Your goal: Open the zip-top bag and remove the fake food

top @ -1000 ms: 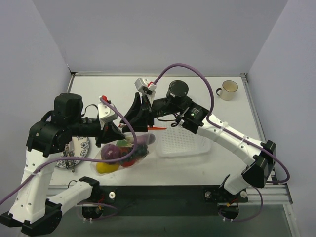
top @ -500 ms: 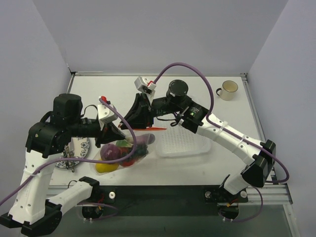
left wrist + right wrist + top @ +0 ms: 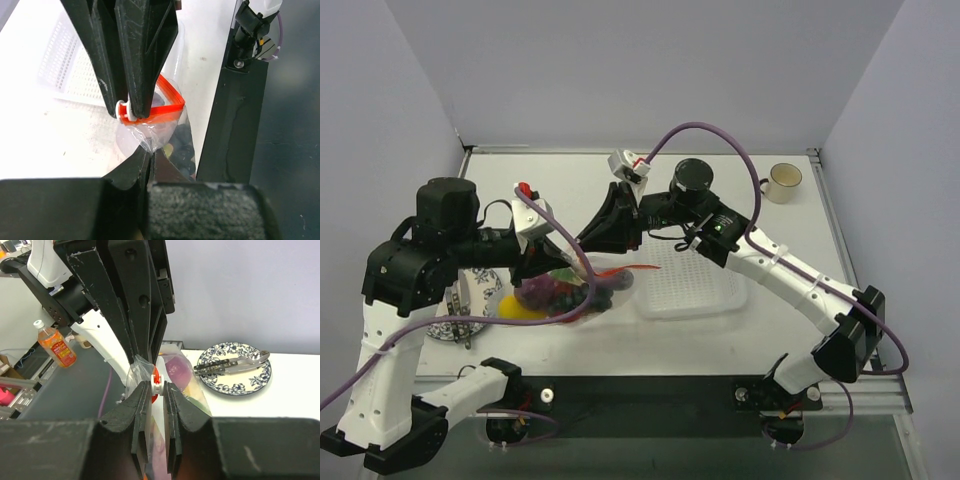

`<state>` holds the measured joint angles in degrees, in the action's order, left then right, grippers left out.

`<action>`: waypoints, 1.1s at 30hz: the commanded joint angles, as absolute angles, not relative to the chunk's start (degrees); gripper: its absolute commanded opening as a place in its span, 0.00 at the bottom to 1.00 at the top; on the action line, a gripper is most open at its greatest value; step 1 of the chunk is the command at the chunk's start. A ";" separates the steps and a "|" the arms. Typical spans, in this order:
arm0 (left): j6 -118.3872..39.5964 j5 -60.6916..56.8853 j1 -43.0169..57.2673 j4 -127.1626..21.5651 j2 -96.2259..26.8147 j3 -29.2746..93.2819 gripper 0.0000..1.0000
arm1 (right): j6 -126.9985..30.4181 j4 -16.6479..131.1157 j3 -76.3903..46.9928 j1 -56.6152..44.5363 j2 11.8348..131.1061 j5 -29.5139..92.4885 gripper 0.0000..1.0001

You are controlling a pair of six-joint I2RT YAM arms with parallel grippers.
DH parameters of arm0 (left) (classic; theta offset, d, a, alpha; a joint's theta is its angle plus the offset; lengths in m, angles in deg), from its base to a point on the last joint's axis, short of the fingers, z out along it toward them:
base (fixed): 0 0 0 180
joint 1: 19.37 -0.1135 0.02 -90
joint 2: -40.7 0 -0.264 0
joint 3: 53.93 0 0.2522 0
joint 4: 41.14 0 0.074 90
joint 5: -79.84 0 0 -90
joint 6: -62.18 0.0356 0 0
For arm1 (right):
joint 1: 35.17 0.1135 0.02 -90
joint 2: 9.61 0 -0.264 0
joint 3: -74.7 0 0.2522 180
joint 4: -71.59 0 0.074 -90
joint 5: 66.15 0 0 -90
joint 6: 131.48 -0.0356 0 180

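Note:
The zip-top bag [image 3: 582,300] hangs between my two grippers, just left of the basket, with its orange-red zip strip [image 3: 642,268] pointing right. The fake food [image 3: 552,292] is inside: a purple piece, dark grapes, and yellow at the lower left. My left gripper [image 3: 558,262] is shut on the clear plastic just under the mouth; the pinch shows in the left wrist view [image 3: 149,151]. My right gripper [image 3: 580,245] is shut on the white zip slider [image 3: 158,384] on the strip [image 3: 169,107]. The two grippers' tips are almost touching.
A white mesh basket [image 3: 695,290] stands right of the bag. A blue-patterned plate [image 3: 460,312] with utensils lies at the left, also in the right wrist view [image 3: 235,371]. A cream mug [image 3: 783,182] sits far right. An orange bottle [image 3: 56,347] stands off the table.
My left gripper has moved up and my right one sideways a little with the bag. The bag has lifted and shifted left, and the food has bunched toward its lower left.

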<state>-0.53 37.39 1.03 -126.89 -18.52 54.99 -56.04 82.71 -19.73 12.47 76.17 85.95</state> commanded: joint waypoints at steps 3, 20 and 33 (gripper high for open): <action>0.66 39.33 0.93 -127.85 -16.96 59.33 0.00 | -53.69 82.79 -17.47 8.25 73.62 84.67 0.00; -2.06 37.82 1.10 -124.42 -18.19 53.26 0.58 | -56.24 82.53 -25.90 10.36 78.45 85.72 0.00; -9.09 32.55 1.10 -113.00 -17.83 49.13 0.55 | -45.90 70.06 -29.41 13.43 78.37 83.18 0.00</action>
<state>-5.53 34.15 1.09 -119.70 -17.95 49.42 -52.66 73.53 -24.84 11.86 79.29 84.25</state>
